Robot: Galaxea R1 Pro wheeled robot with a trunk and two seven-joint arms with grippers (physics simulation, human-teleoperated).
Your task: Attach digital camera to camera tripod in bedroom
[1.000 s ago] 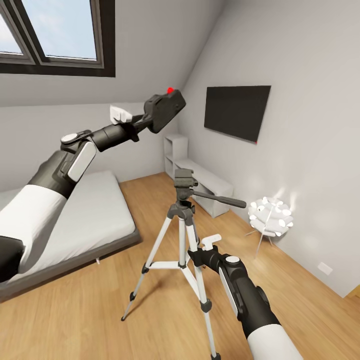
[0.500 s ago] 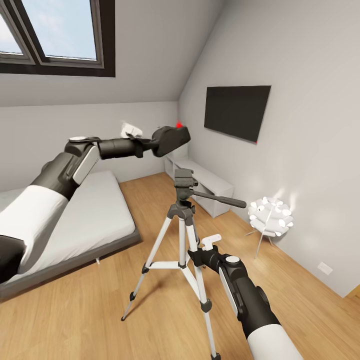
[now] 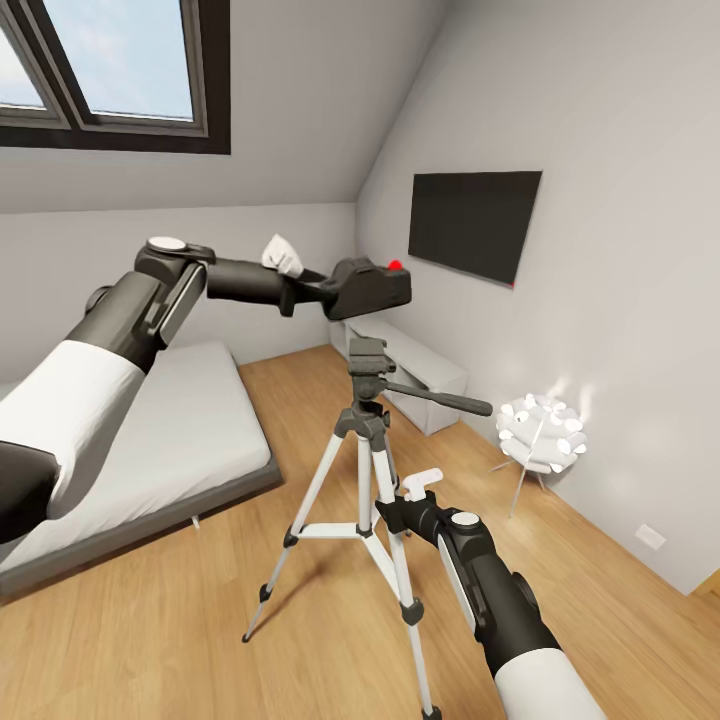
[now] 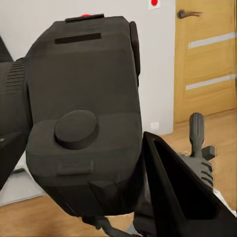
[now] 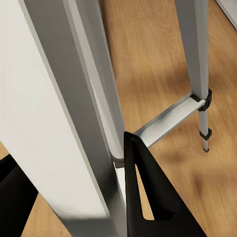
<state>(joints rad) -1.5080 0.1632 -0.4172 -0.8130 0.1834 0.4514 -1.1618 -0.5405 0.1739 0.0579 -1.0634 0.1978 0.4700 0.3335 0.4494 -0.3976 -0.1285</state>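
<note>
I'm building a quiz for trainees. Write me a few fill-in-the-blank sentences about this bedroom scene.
1. The left tool holds the digital ____.
2. The digital camera hangs just above the head of the camera ____.
3. The right tool grips one tripod ____.
4. The button on top of the digital camera is ____.

Missing words: camera; tripod; leg; red

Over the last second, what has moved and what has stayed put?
The left pincer has carried the digital camera down and toward the TV wall; it now hangs level just above the camera tripod head, not yet seated. The grip on it is unchanged. The right pincer stays clamped on a tripod leg, and the tripod has not shifted.
</note>
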